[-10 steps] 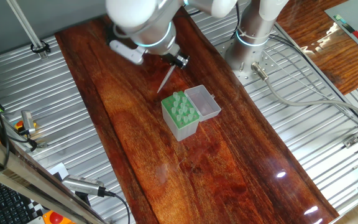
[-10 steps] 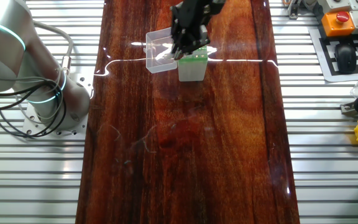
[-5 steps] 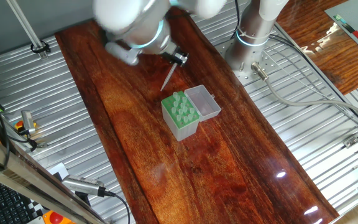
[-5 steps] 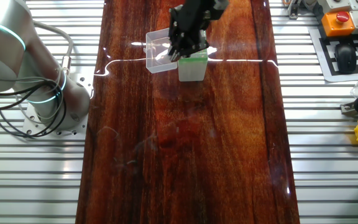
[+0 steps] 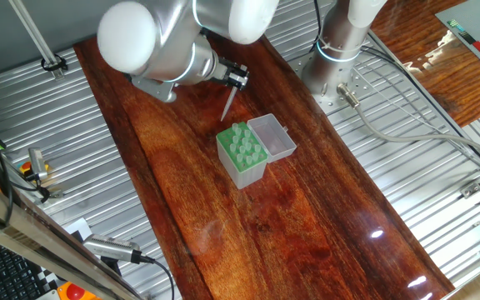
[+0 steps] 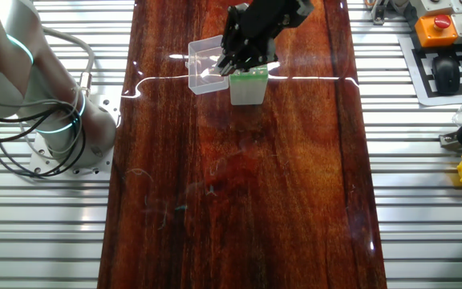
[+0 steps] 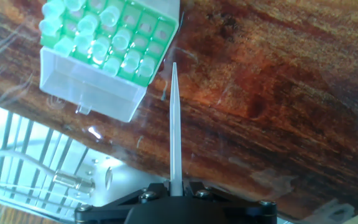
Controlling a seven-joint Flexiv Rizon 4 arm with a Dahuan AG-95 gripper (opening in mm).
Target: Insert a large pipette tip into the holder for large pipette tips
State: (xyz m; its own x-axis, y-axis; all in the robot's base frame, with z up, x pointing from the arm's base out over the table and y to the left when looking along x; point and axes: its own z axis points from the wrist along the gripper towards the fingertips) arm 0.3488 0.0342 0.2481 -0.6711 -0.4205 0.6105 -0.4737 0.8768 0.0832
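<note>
Black two-finger gripper [image 5: 237, 77] clamped on thin translucent whitish tapered pipette tip [image 5: 227, 103], held in air w/ point down, not yet in rack.

Tip's point hangs just beside pale green plastic rack box w/ grid of round holes [image 5: 242, 155], off its far edge & apart from it (hand view: point [image 7: 174, 112] lies near box corner [image 7: 110, 31], outside grid). Several holes already filled. Hinged clear lid [image 5: 273, 137] lies open beside box on dark red wooden tabletop [image 5: 307, 217].

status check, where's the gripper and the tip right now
Gripper shut on large pipette tip, held above the table. Tip points just beside the green holder, not in a hole yet. Nothing between them.
</note>
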